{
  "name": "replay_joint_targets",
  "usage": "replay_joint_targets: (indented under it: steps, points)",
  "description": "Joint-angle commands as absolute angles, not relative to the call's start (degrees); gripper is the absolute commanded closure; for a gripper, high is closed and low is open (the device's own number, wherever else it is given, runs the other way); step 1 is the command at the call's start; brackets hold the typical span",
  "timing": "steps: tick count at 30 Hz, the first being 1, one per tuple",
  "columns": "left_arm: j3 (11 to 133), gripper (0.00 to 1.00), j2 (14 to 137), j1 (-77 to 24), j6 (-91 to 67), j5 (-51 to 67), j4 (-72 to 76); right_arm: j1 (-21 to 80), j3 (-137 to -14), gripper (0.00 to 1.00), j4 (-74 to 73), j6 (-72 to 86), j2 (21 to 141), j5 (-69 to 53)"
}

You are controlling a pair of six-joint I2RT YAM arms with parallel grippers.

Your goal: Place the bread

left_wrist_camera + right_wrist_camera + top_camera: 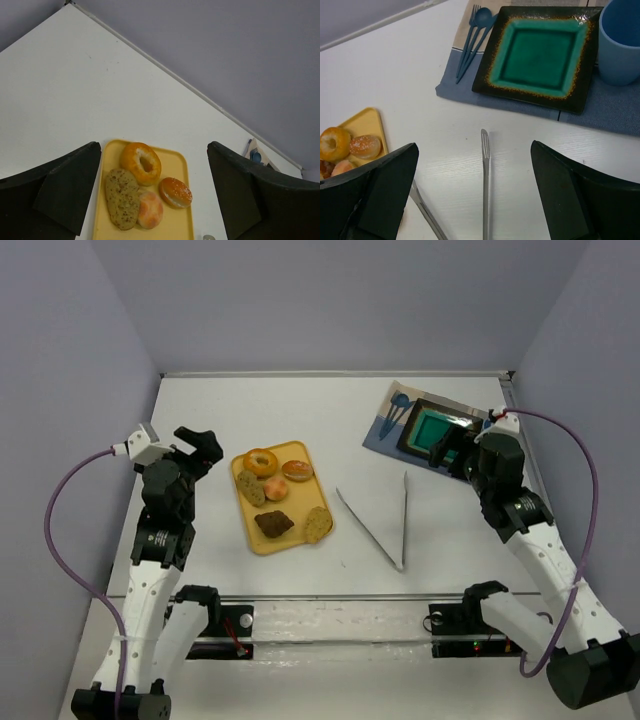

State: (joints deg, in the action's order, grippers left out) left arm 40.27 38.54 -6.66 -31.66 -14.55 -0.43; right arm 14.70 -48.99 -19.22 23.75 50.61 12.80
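Note:
The dark brown square bread lies near the front of the yellow tray, left of centre on the table. It is out of both wrist views. My left gripper hangs open and empty, left of the tray. My right gripper hangs open and empty over the near edge of the placemat. The green square plate sits on that mat and shows in the right wrist view. Metal tongs lie open on the table between tray and mat; their arms show in the right wrist view.
The tray also holds a golden bagel, a seeded bun, a pale roll and two tan seeded slices. A blue cup and blue cutlery rest on the mat.

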Motion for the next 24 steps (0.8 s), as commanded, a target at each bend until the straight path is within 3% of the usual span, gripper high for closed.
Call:
replay_joint_targets:
  steps: [1,10,16,17,24]
  points:
    - [41.22,0.01,36.22,-6.59,-32.43,-13.71,0.09,14.68,-49.31,0.0,-16.61,23.37,47.64,12.22]
    - [39.2,0.01,35.86,-6.59,-32.08,-13.45,1.4,16.24,-50.97,0.0,-25.03,18.37,50.78,-1.66]
    - [38.67,0.01,37.97,-6.59,-31.29,-13.09,1.58,29.25,-52.64,0.0,-30.31,16.0,59.57,6.84]
    - [38.41,0.01,38.23,-6.59,-31.2,-13.27,1.84,32.49,-53.86,0.0,-34.67,16.0,66.2,11.38]
    - [37.97,0.01,38.94,-6.77,-31.03,-13.18,2.11,38.41,-57.65,0.0,-40.15,13.01,77.94,10.65]
